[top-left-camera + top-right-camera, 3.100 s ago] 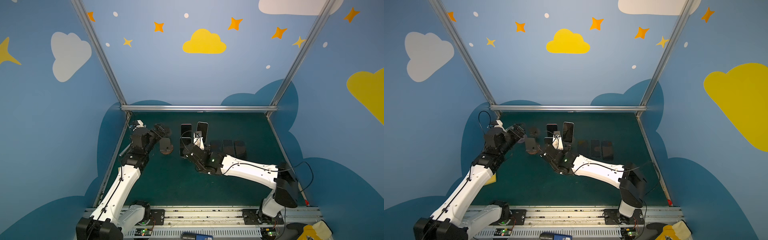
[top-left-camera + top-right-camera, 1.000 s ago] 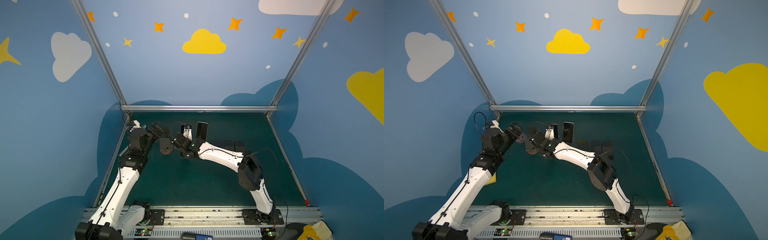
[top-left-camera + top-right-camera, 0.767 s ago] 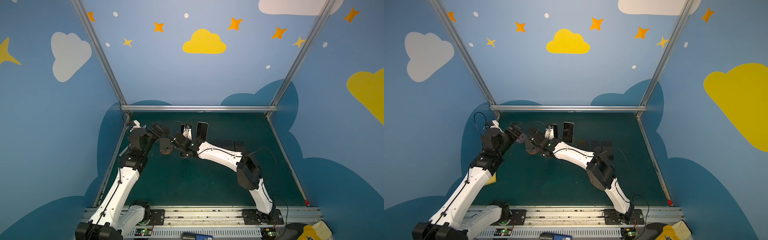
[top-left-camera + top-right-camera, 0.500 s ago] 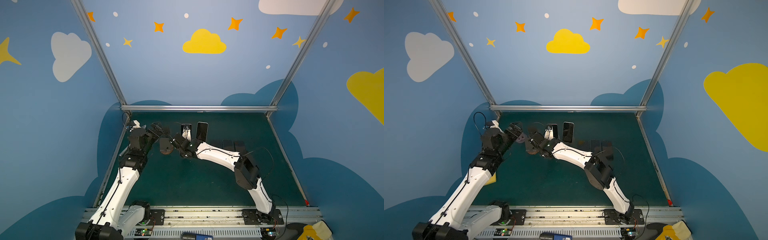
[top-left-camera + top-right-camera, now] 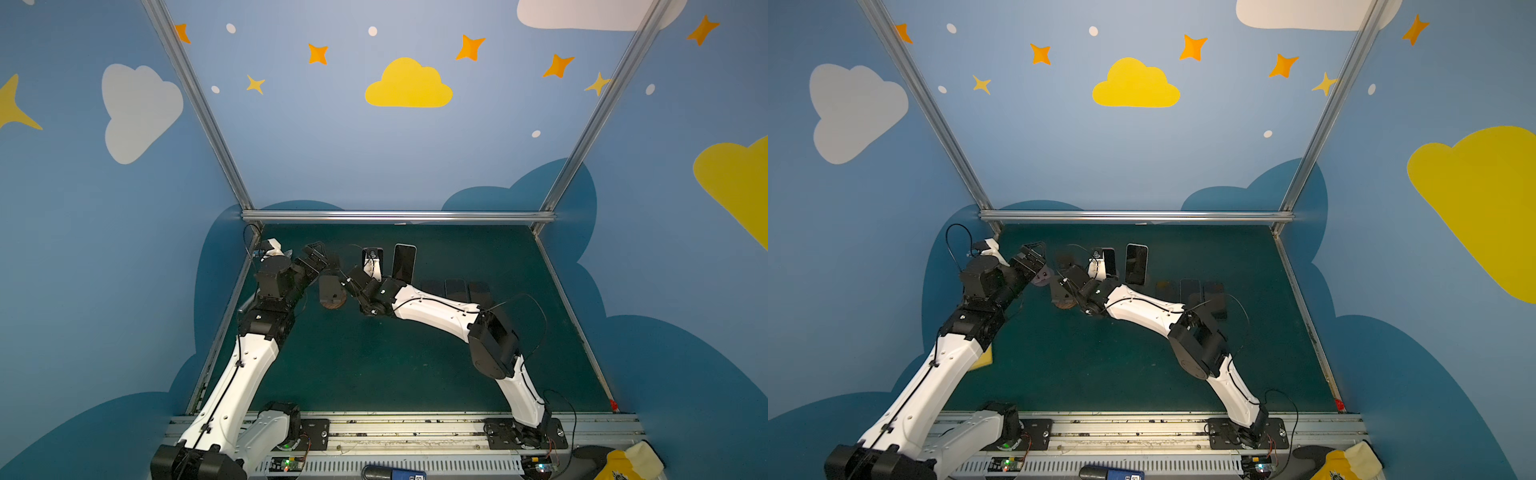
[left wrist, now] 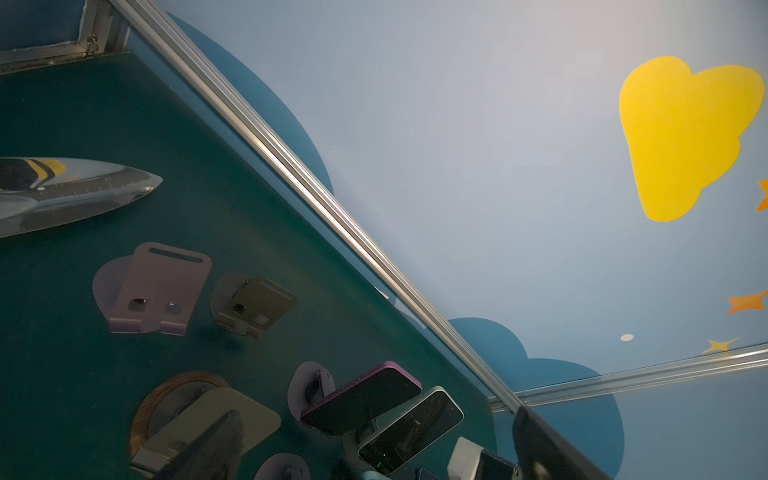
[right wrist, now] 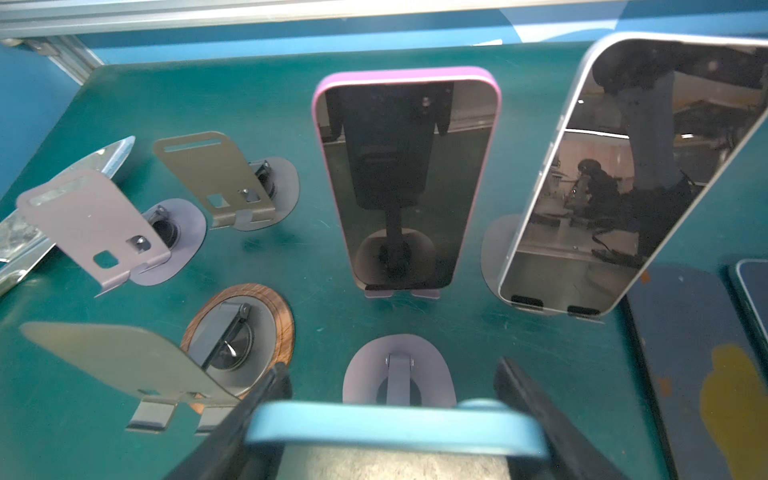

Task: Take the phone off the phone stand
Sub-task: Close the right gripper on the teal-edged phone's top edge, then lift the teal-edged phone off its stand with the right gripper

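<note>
Nearest: right gripper (image 7: 390, 368) straddles the top end of the light-blue-cased phone (image 7: 395, 428). Its black fingers (image 7: 270, 395) sit against both long side edges, jaws only the phone's width apart, so it looks clamped across the short axis. The phone's long axis runs from the pincer down toward the stand's lip, which is hidden. Best guess for the next move is a pull up along that axis.

Just beyond the blue phone is the grey-lilac oval stand base (image 7: 361, 374) it leans from. Farther beyond stands a pink-cased phone (image 7: 405, 178), upright on another stand.

The left gripper (image 6: 376, 415) hangs wide open and empty, off to the blue phone's side past the wood-ringed round stand (image 7: 286, 316). Right arm is clearly nearer.
</note>
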Controlling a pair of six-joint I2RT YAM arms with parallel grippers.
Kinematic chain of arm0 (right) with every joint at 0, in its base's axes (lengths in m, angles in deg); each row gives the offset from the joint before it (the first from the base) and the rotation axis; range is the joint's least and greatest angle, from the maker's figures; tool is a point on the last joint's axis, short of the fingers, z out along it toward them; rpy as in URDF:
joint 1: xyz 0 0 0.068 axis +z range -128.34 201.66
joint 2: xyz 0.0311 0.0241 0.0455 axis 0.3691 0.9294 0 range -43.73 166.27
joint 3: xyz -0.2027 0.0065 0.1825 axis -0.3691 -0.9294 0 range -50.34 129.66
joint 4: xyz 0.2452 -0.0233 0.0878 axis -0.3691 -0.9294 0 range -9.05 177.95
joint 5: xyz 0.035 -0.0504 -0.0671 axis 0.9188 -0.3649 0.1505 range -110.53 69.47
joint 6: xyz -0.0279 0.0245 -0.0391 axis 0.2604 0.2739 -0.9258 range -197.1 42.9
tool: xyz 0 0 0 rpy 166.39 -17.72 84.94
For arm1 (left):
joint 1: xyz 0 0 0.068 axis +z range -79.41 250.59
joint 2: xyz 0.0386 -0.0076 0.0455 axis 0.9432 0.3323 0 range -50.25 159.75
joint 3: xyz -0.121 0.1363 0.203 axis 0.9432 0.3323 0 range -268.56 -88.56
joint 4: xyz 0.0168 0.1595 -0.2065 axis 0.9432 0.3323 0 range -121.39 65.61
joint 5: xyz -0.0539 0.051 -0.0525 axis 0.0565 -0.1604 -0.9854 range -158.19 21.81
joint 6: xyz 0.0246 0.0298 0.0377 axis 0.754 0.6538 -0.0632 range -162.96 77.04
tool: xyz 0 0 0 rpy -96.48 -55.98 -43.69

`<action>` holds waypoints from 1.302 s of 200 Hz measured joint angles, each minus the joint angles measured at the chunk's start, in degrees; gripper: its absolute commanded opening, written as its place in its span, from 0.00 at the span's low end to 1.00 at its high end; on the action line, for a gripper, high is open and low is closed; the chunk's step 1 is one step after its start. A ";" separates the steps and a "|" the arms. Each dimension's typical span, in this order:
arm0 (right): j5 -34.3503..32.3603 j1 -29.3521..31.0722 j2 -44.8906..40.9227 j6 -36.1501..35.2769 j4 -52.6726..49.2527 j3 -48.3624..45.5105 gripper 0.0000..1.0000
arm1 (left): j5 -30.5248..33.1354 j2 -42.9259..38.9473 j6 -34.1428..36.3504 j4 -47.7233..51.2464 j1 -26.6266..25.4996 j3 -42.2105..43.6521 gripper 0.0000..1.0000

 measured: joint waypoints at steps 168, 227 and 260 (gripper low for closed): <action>1.92 1.29 -7.26 -11.21 6.64 -7.30 0.62 | -3.32 1.38 -0.61 -1.60 0.04 0.00 1.00; 1.84 1.90 -12.37 -13.92 8.13 -12.17 0.62 | -4.11 1.51 -0.74 -1.81 0.00 0.02 1.00; 1.70 2.08 -17.14 -15.58 10.25 -17.59 0.62 | -4.11 1.51 -0.74 -1.88 -0.02 0.02 1.00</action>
